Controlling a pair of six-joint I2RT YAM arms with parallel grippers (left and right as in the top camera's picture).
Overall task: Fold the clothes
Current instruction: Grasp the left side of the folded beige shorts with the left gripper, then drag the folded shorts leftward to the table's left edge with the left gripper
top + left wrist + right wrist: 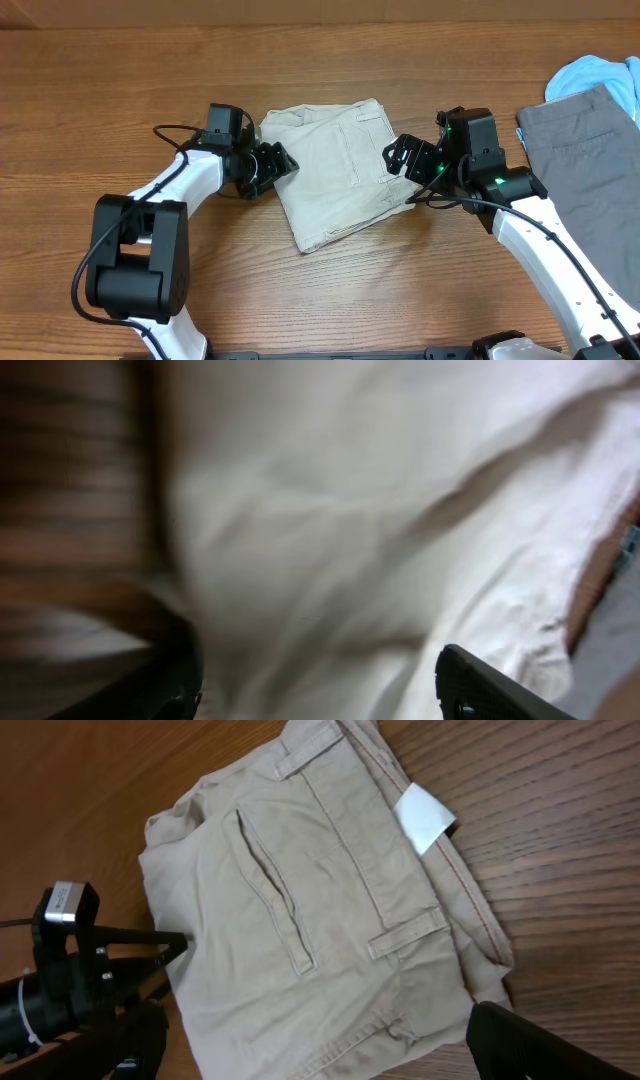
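The brown wooden worktop (120,90) fills the whole overhead view, its grain running left to right in darker and lighter streaks. Light falls evenly on it, casting only soft, short shadows.

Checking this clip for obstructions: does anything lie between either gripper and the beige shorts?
Nothing visible does. The left gripper sits at the left edge of the beige shorts, the right gripper at their right edge. The grey shorts lie apart, far to the right.
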